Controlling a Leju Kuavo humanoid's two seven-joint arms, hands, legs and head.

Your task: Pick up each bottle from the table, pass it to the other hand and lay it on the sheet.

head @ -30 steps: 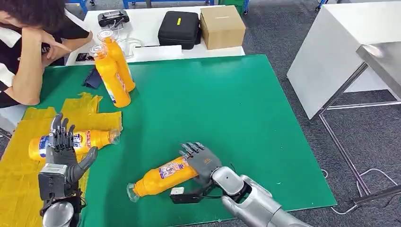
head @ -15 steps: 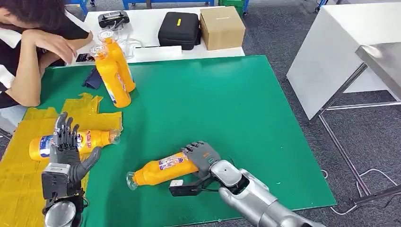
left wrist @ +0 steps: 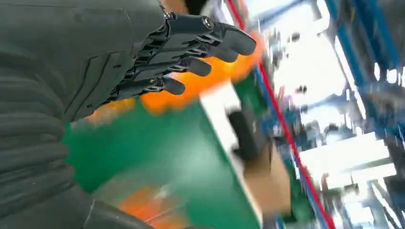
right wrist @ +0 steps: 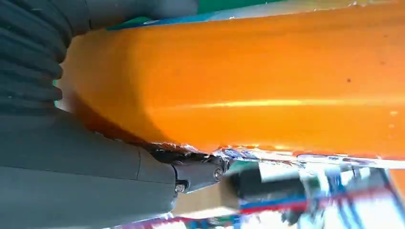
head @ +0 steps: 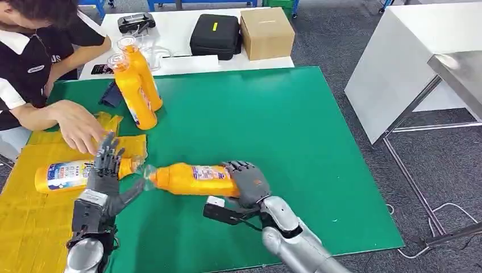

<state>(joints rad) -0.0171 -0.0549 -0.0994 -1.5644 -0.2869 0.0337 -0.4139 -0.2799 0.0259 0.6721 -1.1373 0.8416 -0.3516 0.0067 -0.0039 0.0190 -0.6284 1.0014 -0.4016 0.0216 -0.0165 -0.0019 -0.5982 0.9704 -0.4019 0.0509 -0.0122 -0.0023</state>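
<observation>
My right hand (head: 248,183) grips an orange bottle (head: 190,179) by its base and holds it level above the green table (head: 273,125), neck pointing toward my left hand. From the right wrist, the orange bottle (right wrist: 248,81) sits against my palm (right wrist: 71,171). My left hand (head: 106,176) is raised with fingers spread, just left of the bottle's clear cap. Its dark fingers (left wrist: 191,47) hold nothing. Another orange bottle (head: 68,173) lies on the yellow sheet (head: 28,227), partly behind my left hand. Two more bottles (head: 136,85) stand upright at the back left.
A person leans in at the far left, one hand (head: 79,131) reaching over the yellow sheet close to my left hand. Behind the green table, a white table carries a black case (head: 215,34) and a cardboard box (head: 266,31). A white bench (head: 409,62) stands right.
My right hand lifted the bottle off the table and swung it left toward my left hand, which moved right. The person lowered a hand from their head onto the sheet.
</observation>
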